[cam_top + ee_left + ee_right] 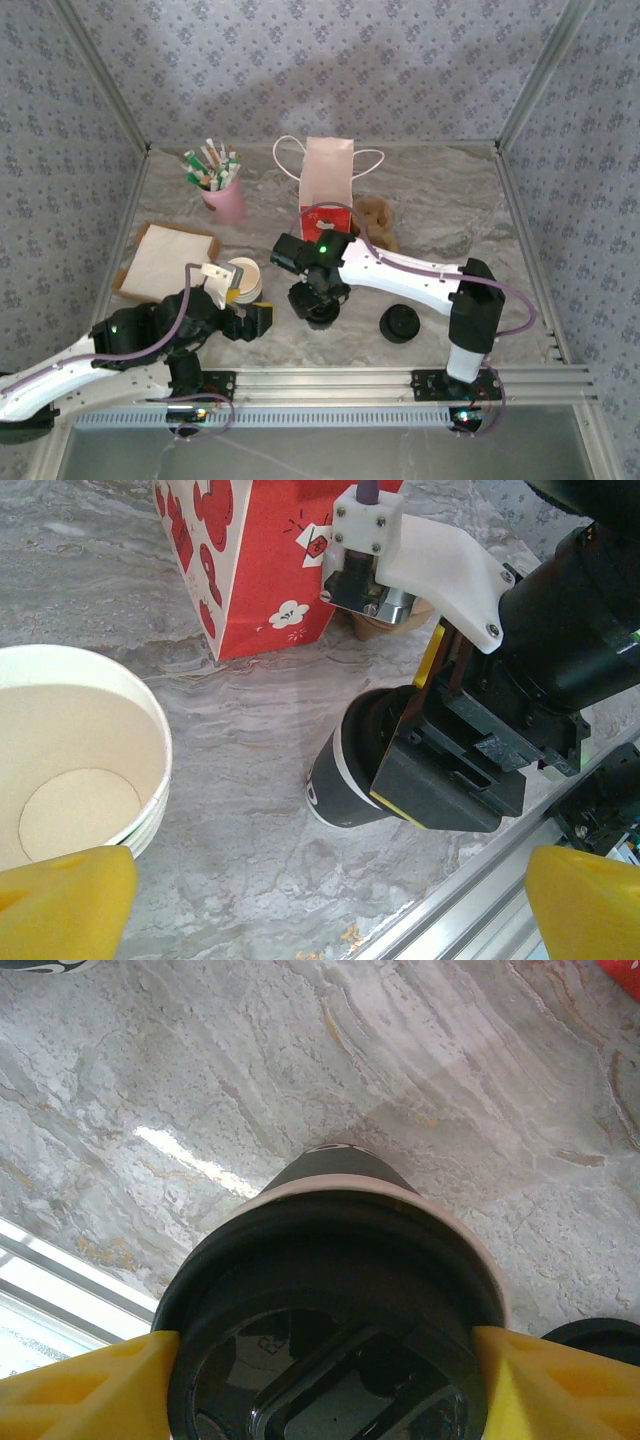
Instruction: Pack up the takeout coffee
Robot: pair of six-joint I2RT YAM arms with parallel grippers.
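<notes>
In the top view, the coffee cup [322,312] was seen clamped in the right gripper [318,298], at 6 o'clock from the paper bag [327,185]. In the left wrist view, the left gripper [325,895] was held wide apart and gripped nothing, with the empty white cups [80,780] at 9 o'clock. In the right wrist view, the black lid [330,1350] was pressed by both fingers [80,1380]. The carrying step was judged to be in hand. Next, the cup should be raised over the bag and lowered upright.
</notes>
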